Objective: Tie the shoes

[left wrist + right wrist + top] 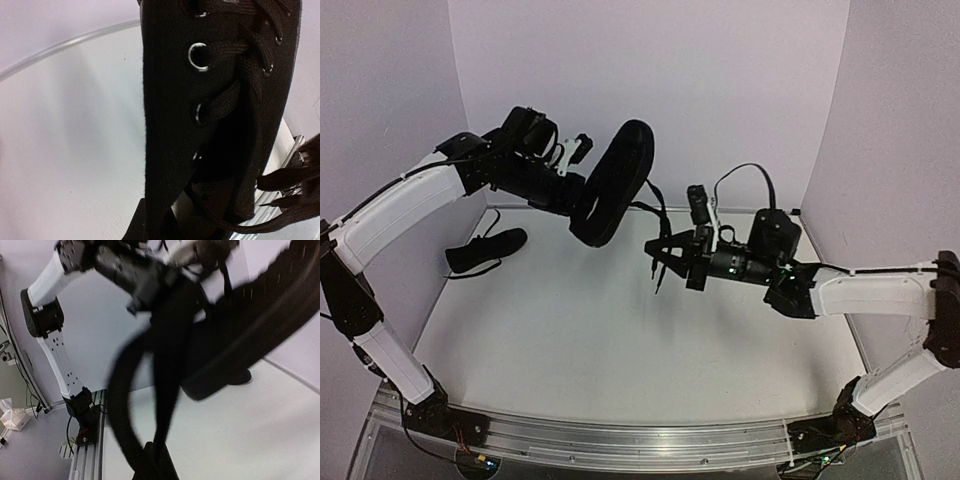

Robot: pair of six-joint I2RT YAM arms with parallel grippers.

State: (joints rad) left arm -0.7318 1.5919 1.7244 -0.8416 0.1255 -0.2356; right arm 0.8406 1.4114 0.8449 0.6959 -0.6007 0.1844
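Observation:
My left gripper (580, 200) is shut on the side wall of one black shoe (616, 182) and holds it high above the table, sole facing the camera. The left wrist view shows the shoe's eyelets and crossed laces (225, 95) close up. My right gripper (661, 262) is shut on that shoe's black laces (658, 212), which run slack up to the shoe. In the right wrist view the blurred laces (167, 375) rise from the jaws (157, 456) to the shoe (255, 325). The second black shoe (485, 251) lies on the table at the left.
White table (620, 340) enclosed by pale walls at the back and sides. A metal rail (640, 440) runs along the near edge with both arm bases. The second shoe also shows in the right wrist view (241, 376), beyond the held shoe.

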